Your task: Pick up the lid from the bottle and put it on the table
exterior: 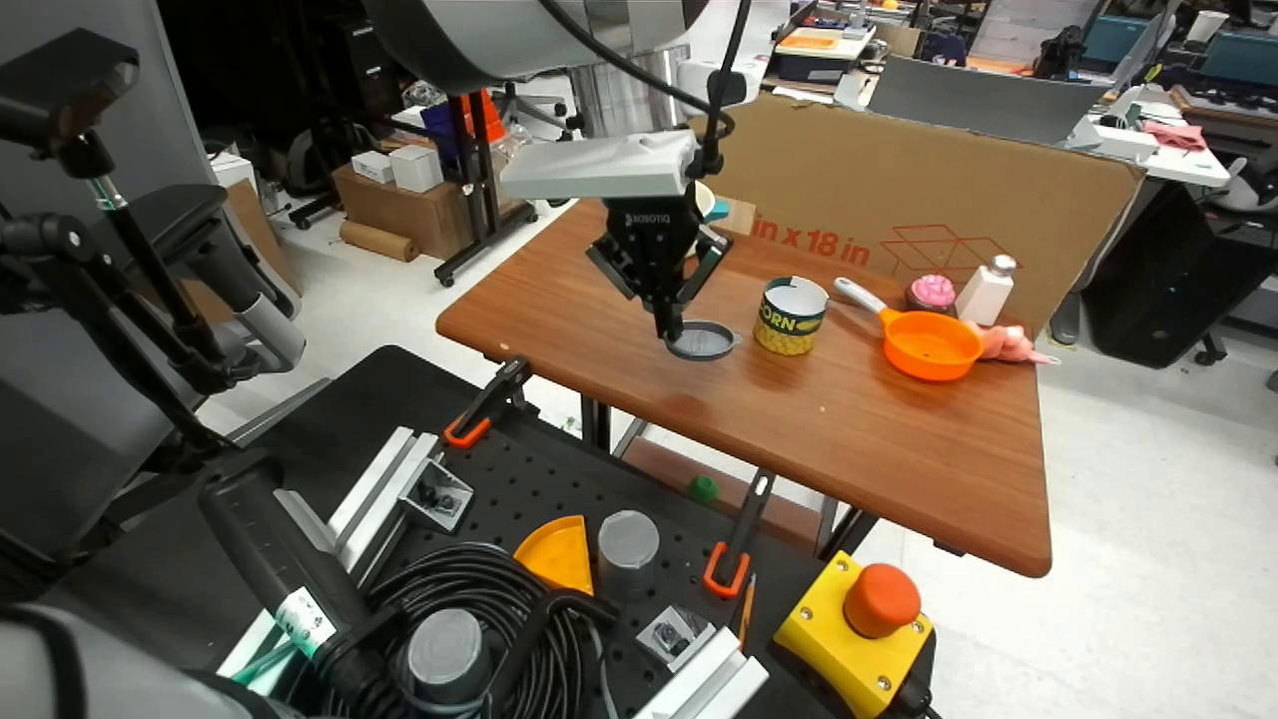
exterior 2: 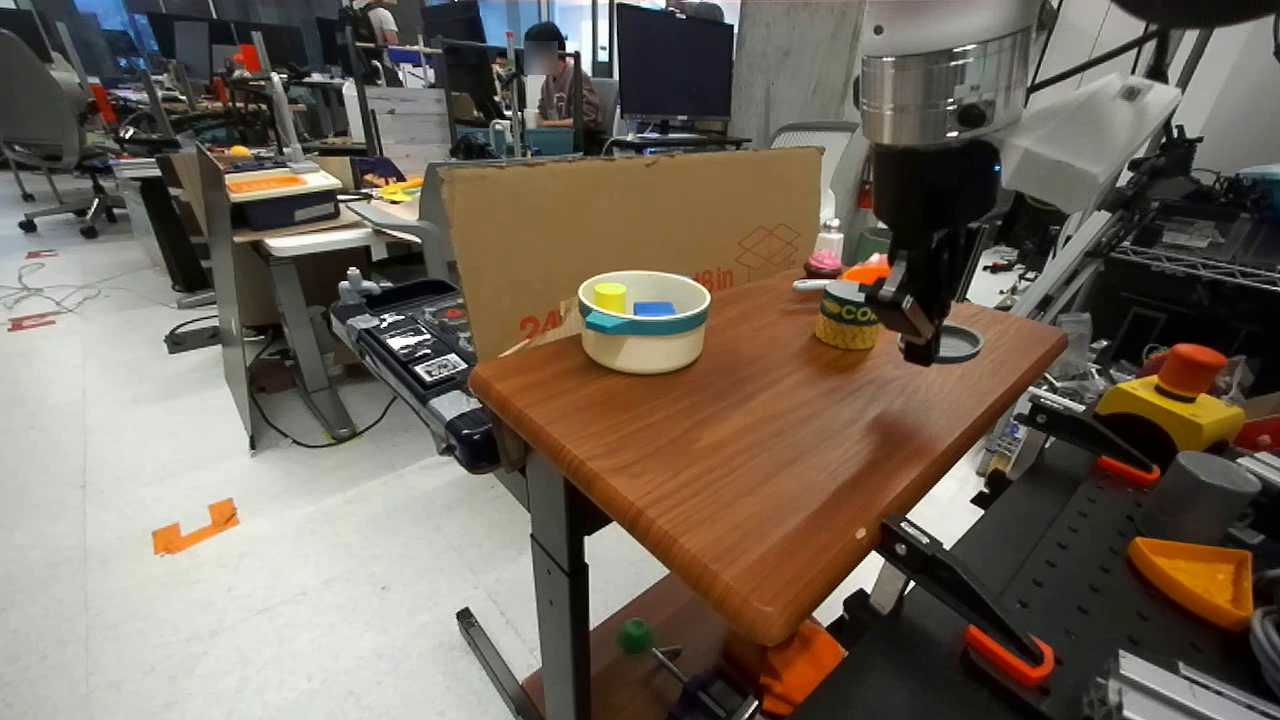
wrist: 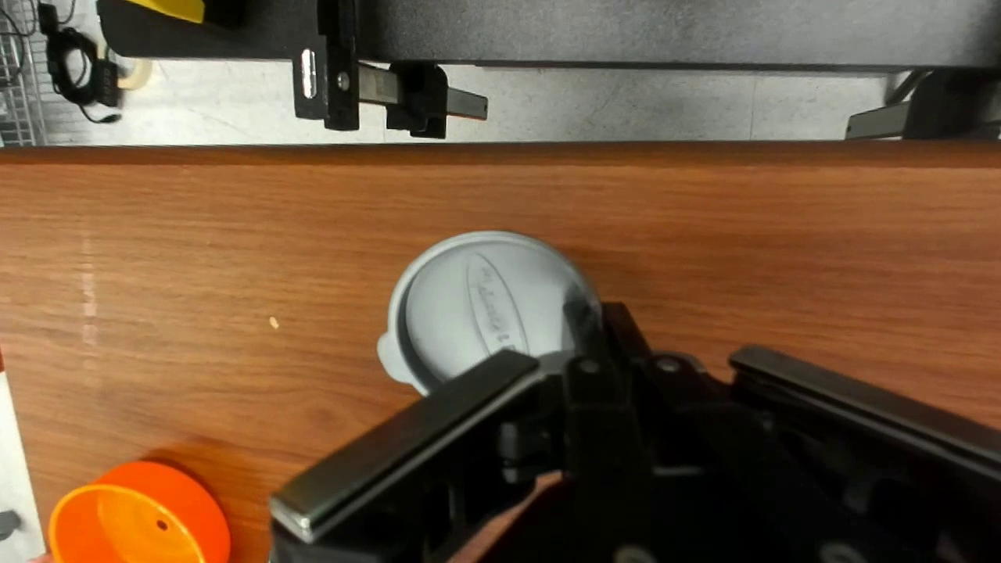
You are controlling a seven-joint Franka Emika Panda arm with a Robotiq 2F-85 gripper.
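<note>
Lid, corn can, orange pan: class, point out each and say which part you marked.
Lid (wrist: 494, 301) in the wrist view: its oval marking.
Corn can (exterior: 787, 325) in an exterior view: its lettered dark band.
Orange pan (exterior: 933, 348) in an exterior view: its inside.

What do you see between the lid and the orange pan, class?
The corn-labelled can appears between the lid and the orange pan in an exterior view.

lid (wrist: 446, 305): grey | can (exterior: 786, 325): yellow, dark green band | table (exterior: 899, 459): reddish-brown, wood-grained | bowl (exterior: 931, 352): orange | pot (exterior 2: 642, 353): cream, teal band
</note>
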